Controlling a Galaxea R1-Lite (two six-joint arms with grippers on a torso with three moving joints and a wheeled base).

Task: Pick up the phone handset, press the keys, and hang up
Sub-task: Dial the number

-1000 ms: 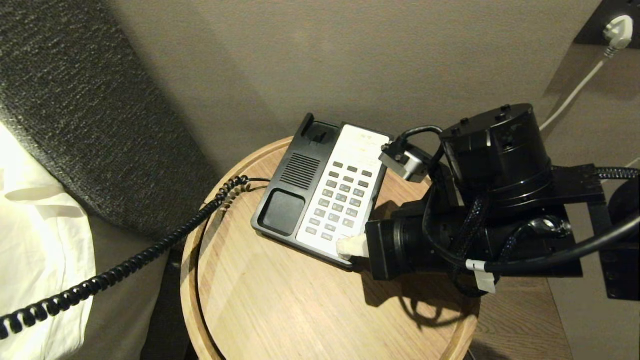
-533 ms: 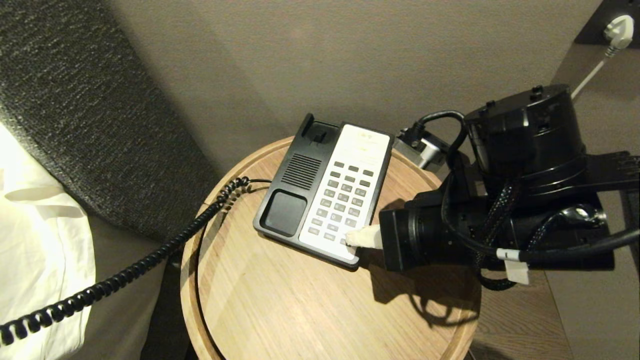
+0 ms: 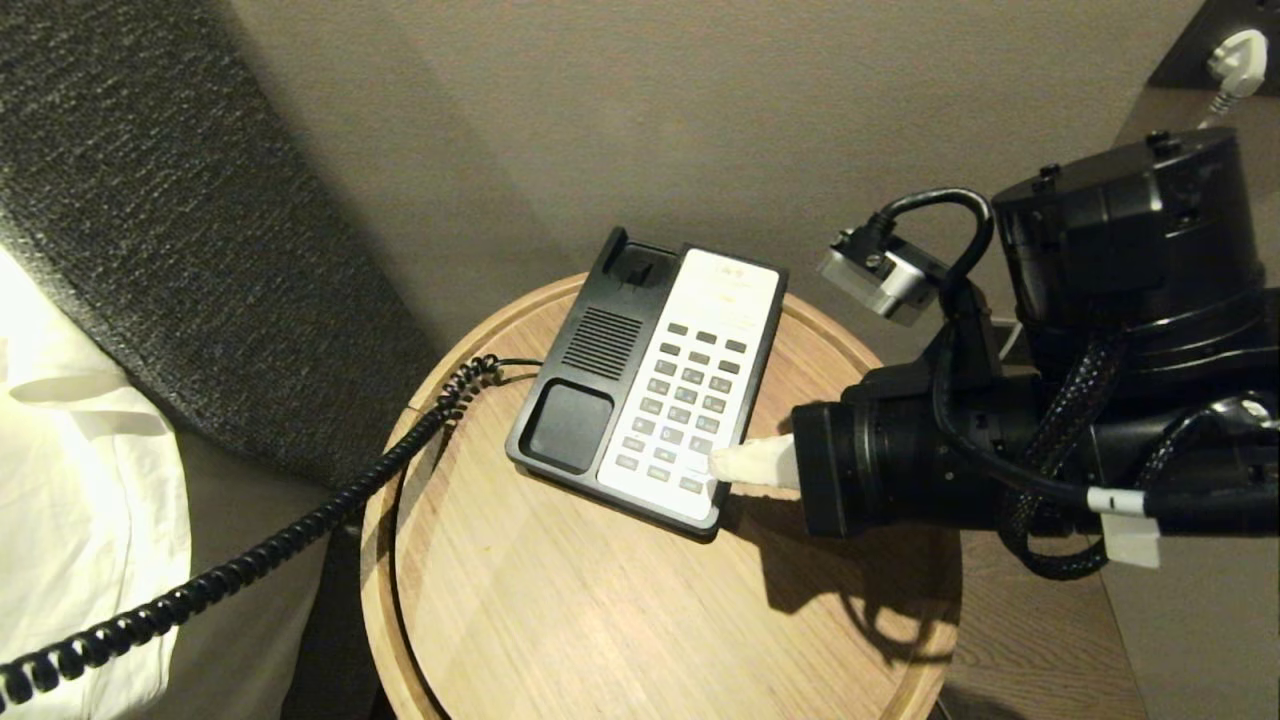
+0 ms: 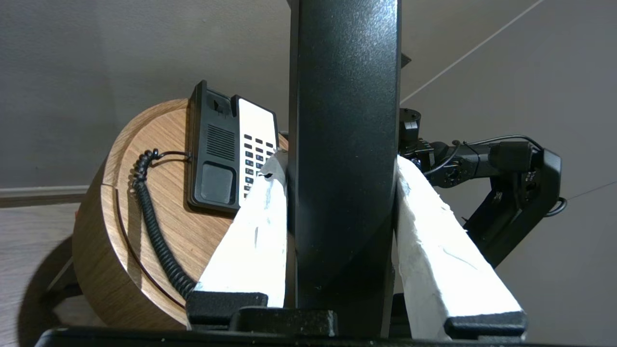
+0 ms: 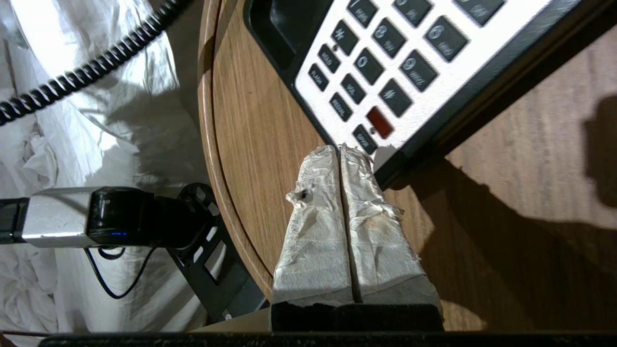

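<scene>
Head view: right arm at the phone keys, handset off the cradle

Round wooden table (image 3: 560,620) stands by the wall, with the phone base (image 3: 640,385) on its far half. From the right, the right gripper (image 3: 722,463) reaches in, its taped fingers pressed together with nothing between them, tips over the lower keys. Off to the left, the left gripper (image 4: 337,164) is clamped on the handset (image 4: 344,144), which stands upright between its fingers. Its coiled cord (image 3: 250,545) trails off the table's left edge

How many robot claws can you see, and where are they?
2. The right gripper, fingers pressed together, sits over the lower right corner of the phone base on the round table. The left gripper is off to the side, clamped on the phone handset.
</scene>
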